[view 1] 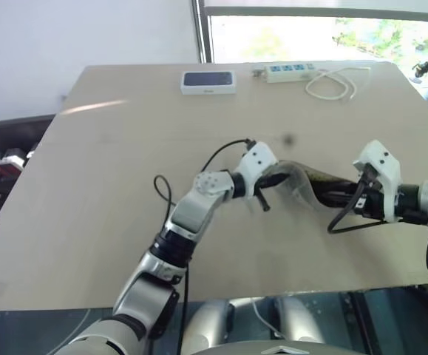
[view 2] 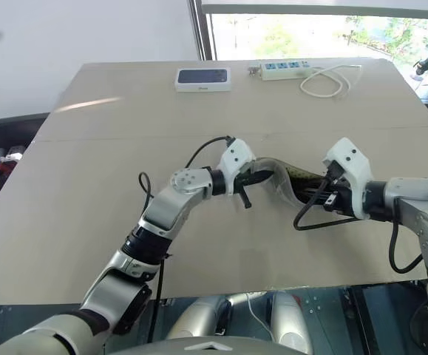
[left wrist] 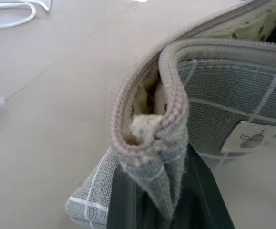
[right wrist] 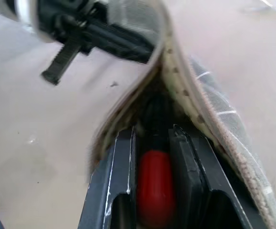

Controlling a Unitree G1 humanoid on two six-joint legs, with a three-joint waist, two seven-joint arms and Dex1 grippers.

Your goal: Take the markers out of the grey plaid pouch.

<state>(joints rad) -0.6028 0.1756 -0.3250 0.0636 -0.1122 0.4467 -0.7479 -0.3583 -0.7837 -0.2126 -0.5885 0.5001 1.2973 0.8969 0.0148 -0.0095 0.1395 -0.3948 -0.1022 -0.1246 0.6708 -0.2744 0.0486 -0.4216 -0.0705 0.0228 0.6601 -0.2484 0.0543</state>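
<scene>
I see left hand (left wrist: pixel 149 210) clamped on grey plaid pouch (left wrist: pixel 223 100) corner; right hand (right wrist: pixel 154 176) inside mouth, pinching red marker (right wrist: pixel 154 183), above tabletop (view 1: pixel 110 170).

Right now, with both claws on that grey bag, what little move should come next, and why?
Probably the right gripper should draw straight back out of the grey plaid pouch. Its fingers sit inside the open mouth, clamped on the red marker, while the left gripper pinches the pouch's corner and holds it above the table.
</scene>
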